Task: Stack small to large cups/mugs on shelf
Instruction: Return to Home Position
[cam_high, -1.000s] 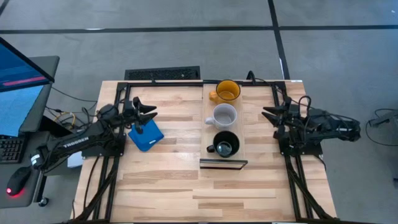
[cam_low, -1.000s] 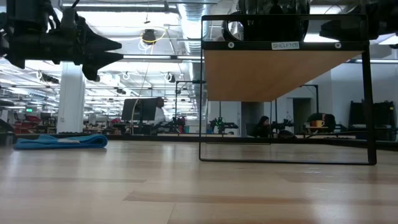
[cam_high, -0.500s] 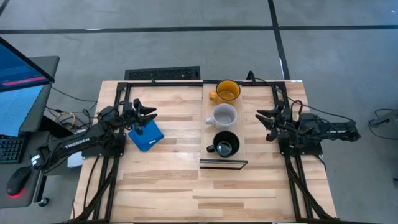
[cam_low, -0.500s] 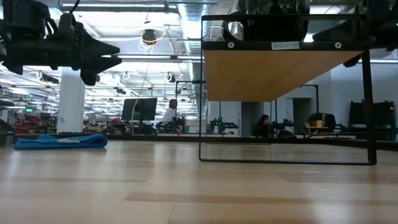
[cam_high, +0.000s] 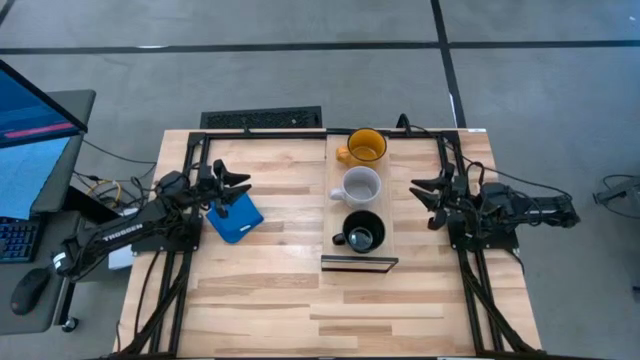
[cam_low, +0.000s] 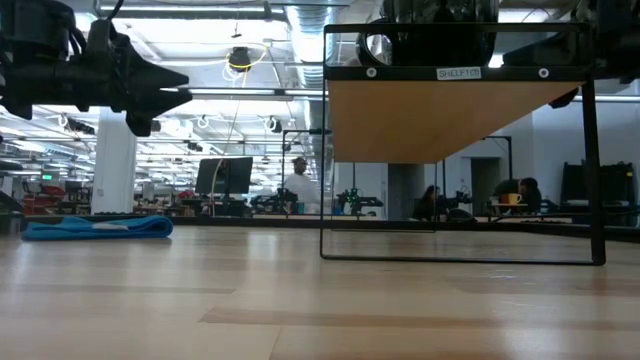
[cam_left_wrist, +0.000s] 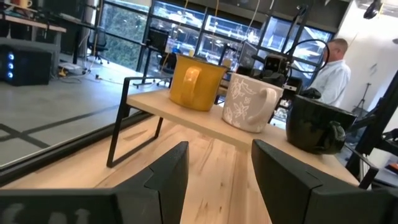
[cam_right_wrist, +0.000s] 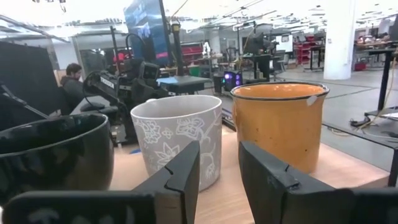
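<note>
Three mugs stand upright in a row on the shelf (cam_high: 387, 170), each on its own base: the yellow mug (cam_high: 365, 146) farthest, the white mug (cam_high: 360, 186) in the middle, the black mug (cam_high: 362, 232) nearest. My left gripper (cam_high: 240, 190) hangs open above the table left of the shelf and points at the row, with the yellow mug (cam_left_wrist: 196, 81), white mug (cam_left_wrist: 249, 102) and black mug (cam_left_wrist: 317, 124) ahead of it. My right gripper (cam_high: 420, 200) hangs open right of the shelf, level with the white mug (cam_right_wrist: 177, 134) and the yellow mug (cam_right_wrist: 280, 121).
A flat blue object (cam_high: 233, 217) lies on the table under my left gripper. The shelf's dark frame (cam_low: 590, 170) stands on the tabletop with a gap beneath the board. Bare planks (cam_high: 330, 310) stretch toward the near edge. A monitor (cam_high: 30, 140) stands off the table's left side.
My right gripper has sunk a little and edged toward the shelf, then stayed still. The mugs have not moved.
</note>
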